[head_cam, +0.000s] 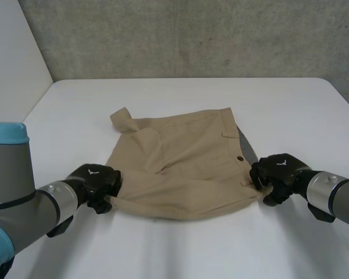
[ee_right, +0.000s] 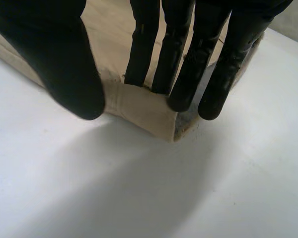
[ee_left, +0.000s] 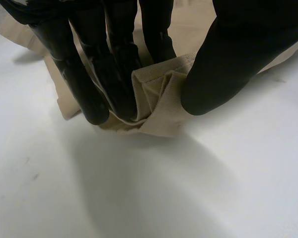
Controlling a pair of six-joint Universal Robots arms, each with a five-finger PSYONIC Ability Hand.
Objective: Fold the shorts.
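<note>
white table (head_cam: 180,93) under a grey concrete wall (head_cam: 192,35) on my feed, with the tan shorts (head_cam: 186,157) lying mid-table, a little rumpled. my left hand (head_cam: 96,183) sits at the cloth's 8 o'clock corner, fingers (ee_left: 89,89) and thumb pinching a bunched fold of it. my right hand (head_cam: 279,171) is at 4 o'clock, fingers (ee_right: 181,74) and thumb clamped on that near corner.

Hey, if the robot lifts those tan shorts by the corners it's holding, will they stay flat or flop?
Likely floppy: the shorts crumple where the left hand pinches a corner. They would probably sag between it and the right hand. The weave looks coarse, so slipping seems unlikely.
</note>
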